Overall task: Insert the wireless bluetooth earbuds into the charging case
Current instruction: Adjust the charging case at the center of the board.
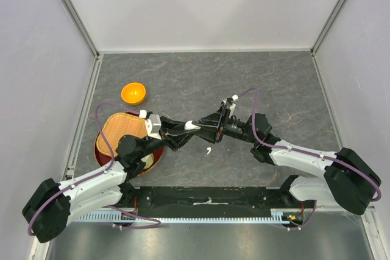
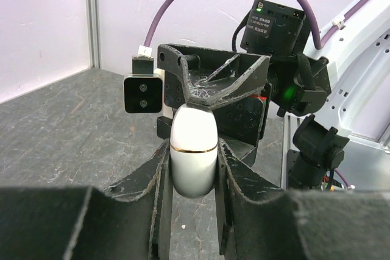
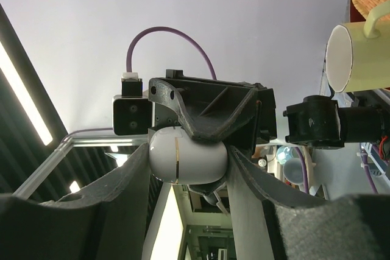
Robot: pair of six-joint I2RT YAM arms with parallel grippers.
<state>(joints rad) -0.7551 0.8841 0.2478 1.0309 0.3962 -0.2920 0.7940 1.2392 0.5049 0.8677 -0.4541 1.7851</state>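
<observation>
One charging case, one earbud, one orange bowl, one woven basket, one mug.

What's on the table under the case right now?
One small white earbud lies on the table just below the closed case. The spot directly beneath it is covered from above.

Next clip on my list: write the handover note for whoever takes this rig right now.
Left gripper: shut across the sides of the white charging case, which is held above the table.
Right gripper: shut on the same case, end to end.
Earbuds: one small white earbud lies on the table under the grippers; no others visible.
Done: the case is off the table in both grippers, lid closed.
Left: open the lid, pick up the earbud, seat it in the case.
</observation>
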